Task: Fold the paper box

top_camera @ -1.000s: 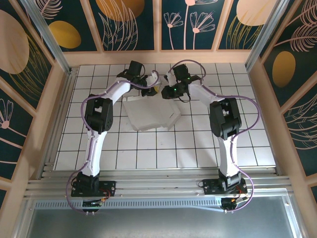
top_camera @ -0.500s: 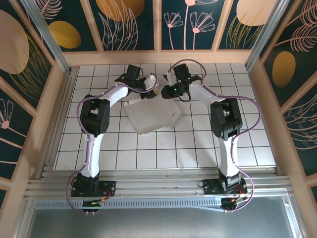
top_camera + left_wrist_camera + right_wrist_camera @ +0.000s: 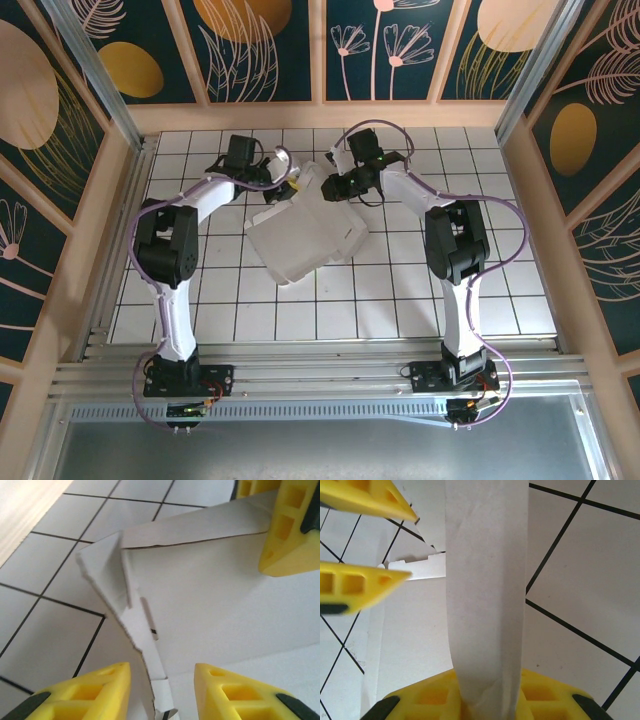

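Observation:
The paper box [image 3: 305, 238] is a white cardboard piece lying half-formed at the far middle of the tiled floor. In the top view both grippers meet at its far edge. My right gripper [image 3: 487, 700] is shut on an upright flap [image 3: 487, 580] of the box, pinched between its yellow fingers. My left gripper [image 3: 161, 669] is open, its yellow fingers [image 3: 85, 695] straddling a raised side wall and corner flap [image 3: 107, 565] of the box. The right gripper's finger [image 3: 290, 525] shows at the upper right of the left wrist view. In the top view the left gripper [image 3: 288, 187] sits just left of the right gripper [image 3: 332, 186].
White tiles with black grid lines [image 3: 400, 290] surround the box. Wooden walls [image 3: 320, 115] border the floor at the back and sides. A wooden ledge [image 3: 25, 510] lies close to the left gripper's left side.
The left arm's elbow has swung out to the left and its gripper has shifted slightly left. The box has turned and slid a little toward the near side. The right gripper holds its place.

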{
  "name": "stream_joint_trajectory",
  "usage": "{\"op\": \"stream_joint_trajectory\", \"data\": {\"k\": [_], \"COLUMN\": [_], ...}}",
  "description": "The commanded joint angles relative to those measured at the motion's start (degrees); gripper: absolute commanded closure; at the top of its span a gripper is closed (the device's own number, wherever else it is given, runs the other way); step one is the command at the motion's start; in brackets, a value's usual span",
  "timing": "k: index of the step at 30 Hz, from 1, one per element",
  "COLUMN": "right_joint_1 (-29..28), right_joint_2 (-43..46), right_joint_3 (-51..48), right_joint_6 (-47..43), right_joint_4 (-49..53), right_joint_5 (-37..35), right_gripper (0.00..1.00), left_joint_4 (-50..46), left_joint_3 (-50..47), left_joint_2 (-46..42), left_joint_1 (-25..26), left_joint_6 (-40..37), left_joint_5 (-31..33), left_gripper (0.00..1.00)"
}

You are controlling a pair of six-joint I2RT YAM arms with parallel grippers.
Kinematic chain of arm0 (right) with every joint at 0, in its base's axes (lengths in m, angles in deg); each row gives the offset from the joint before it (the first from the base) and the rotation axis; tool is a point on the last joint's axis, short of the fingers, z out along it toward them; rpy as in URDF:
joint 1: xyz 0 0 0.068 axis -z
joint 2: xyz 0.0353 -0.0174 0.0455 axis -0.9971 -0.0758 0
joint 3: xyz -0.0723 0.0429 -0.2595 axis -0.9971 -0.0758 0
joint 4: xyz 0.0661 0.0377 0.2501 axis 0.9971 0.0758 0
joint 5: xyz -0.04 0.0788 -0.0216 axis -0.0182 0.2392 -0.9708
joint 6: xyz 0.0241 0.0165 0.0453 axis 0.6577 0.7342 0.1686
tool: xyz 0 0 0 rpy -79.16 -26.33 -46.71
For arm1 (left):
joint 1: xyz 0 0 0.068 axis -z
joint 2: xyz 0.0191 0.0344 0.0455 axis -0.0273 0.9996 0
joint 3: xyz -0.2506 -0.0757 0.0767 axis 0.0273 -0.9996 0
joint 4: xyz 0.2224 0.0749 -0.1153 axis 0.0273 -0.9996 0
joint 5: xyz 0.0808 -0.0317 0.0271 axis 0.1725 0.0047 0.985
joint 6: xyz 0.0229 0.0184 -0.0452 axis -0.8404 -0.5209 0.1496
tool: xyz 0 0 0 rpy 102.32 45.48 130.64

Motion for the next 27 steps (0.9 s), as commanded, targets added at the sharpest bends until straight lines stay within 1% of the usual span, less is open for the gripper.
{"op": "stream_joint_trajectory", "data": {"k": [1,6,8,10,13,15,18,24,27], "right_joint_1": [-0.4,-0.4,-0.4,-0.4,-0.5,-0.5,-0.7,-0.7,-0.7], "right_joint_2": [3.0,2.9,2.9,2.8,3.0,3.1,3.1,2.6,2.2], "right_joint_3": [0.1,0.4,0.5,0.6,0.6,0.6,0.8,1.5,1.9], "right_joint_6": [-1.2,-1.2,-1.3,-1.3,-1.4,-1.3,-1.3,-1.4,-1.4], "right_joint_4": [0.5,0.7,0.7,1.0,1.1,1.1,1.2,1.7,1.8], "right_joint_5": [1.4,1.3,1.3,1.4,1.4,1.3,1.4,1.1,1.1], "right_gripper": [0.79,0.79,0.79,0.79,0.79,0.79,0.79,0.79,0.79], "left_joint_4": [6.0,6.5,7.3,5.4,-0.5,-3.3,-6.5,-19.3,-26.0], "left_joint_3": [-1.4,2.3,5.9,11.5,20.9,25.1,28.1,29.2,31.6], "left_joint_2": [-3.0,-1.1,1.8,5.9,12.9,15.7,18.6,19.6,20.8], "left_joint_1": [-2.2,-4.2,-4.7,-4.8,-4.8,-4.7,-4.7,-4.1,-4.0], "left_joint_6": [5.9,11.1,15.8,18.5,18.0,17.4,14.1,-3.2,-7.9], "left_joint_5": [-6.4,-7.0,-4.7,-3.3,-6.3,-9.1,-12.4,-19.9,-22.6], "left_gripper": [0.62,0.63,0.64,0.66,0.66,0.66,0.66,0.68,0.69]}}
